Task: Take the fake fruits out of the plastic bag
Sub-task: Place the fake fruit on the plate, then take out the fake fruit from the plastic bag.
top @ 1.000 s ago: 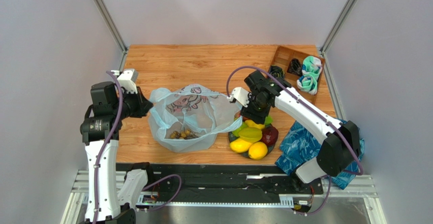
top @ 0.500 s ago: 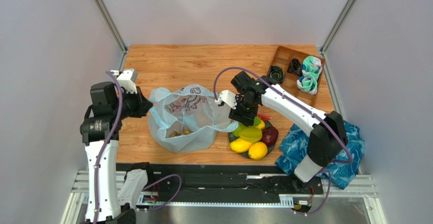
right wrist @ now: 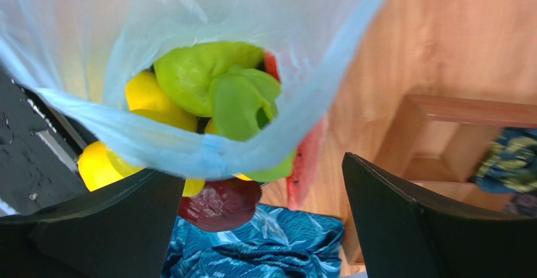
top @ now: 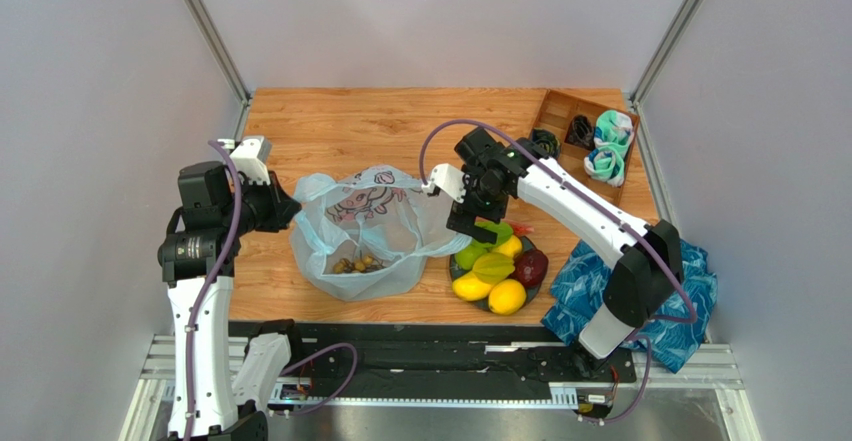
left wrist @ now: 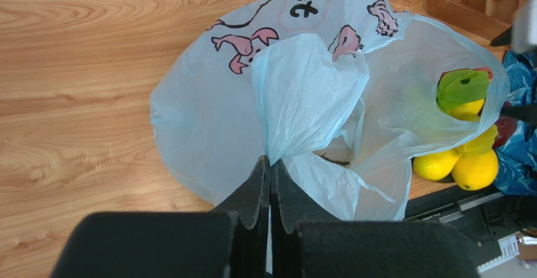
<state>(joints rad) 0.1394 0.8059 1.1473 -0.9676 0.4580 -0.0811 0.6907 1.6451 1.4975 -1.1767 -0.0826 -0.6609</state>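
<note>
Top external view: the plastic bag (top: 365, 231) is seen lying mid-table (top: 400, 126), its mouth turned right.
Left gripper (left wrist: 270, 172): pressed together, with a fold of the bag's edge pinched between the fingers.
Right gripper (right wrist: 258, 167): spread wide with nothing clamped, held above the bag's right rim.
Fake fruits (top: 495, 266): piled just right of the bag, partly draped by its rim.
Grape bunch (top: 357, 263): a brownish cluster, seen inside the bag.

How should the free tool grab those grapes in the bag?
Likely from above, through the open mouth of the bag, closing across the lumpy middle of the grape bunch: it lies low inside, and the left tool pinches the bag edge.
</note>
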